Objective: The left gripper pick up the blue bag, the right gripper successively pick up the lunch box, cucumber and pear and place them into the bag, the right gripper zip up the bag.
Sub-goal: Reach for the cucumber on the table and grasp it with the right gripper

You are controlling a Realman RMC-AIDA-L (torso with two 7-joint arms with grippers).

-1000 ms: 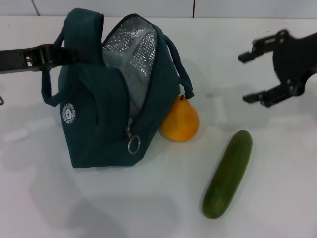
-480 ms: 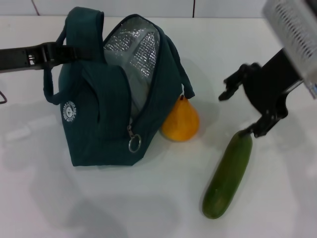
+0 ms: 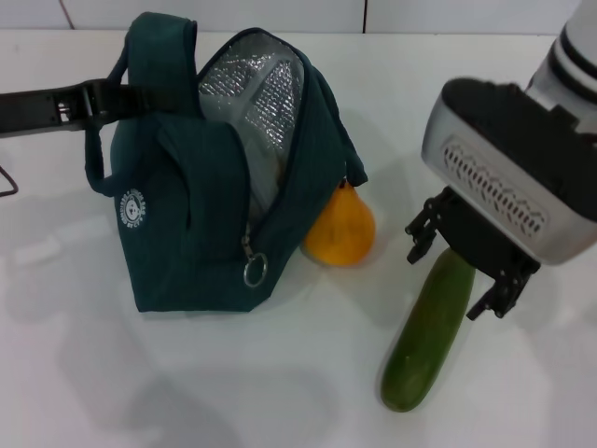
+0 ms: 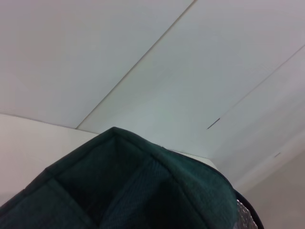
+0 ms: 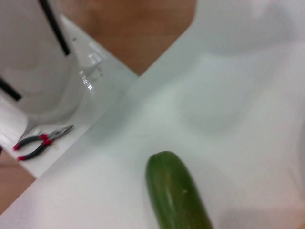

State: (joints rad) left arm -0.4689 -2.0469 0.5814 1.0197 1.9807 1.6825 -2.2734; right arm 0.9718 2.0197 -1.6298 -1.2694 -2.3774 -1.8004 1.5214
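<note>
- The right gripper (image 3: 459, 273), a black two-fingered claw under a silver-white arm housing, hangs with its fingers spread wide, one on each side of the far end of the long, smooth, dark green cucumber (image 3: 429, 330); the head view does not show whether a finger touches it.
- The cucumber lies flat on the white table (image 3: 280, 383), its other end stretching away from that claw toward the table's near edge.
- The right wrist view shows only the cucumber's rounded tip (image 5: 175, 191) and none of the claw's fingers; it adds red-handled pliers (image 5: 40, 140) on a lower white surface off the table's side, which the head view lacks.
- Beyond the claw toward the robot's left, the plump yellow-orange pear (image 3: 340, 229) sits touching the large dark teal fabric bag (image 3: 201, 219).
- The bag stands unzipped, silver foil lining (image 3: 256, 89) exposed, ring zip pull (image 3: 253, 272) hanging down its front.
- Farthest off, the black left gripper (image 3: 98, 98) is clamped on a padded loop handle (image 3: 149, 93).
- The left wrist view shows only teal fabric (image 4: 138, 191) close up against a white wall.
- The lunch box is the teal bag.
</note>
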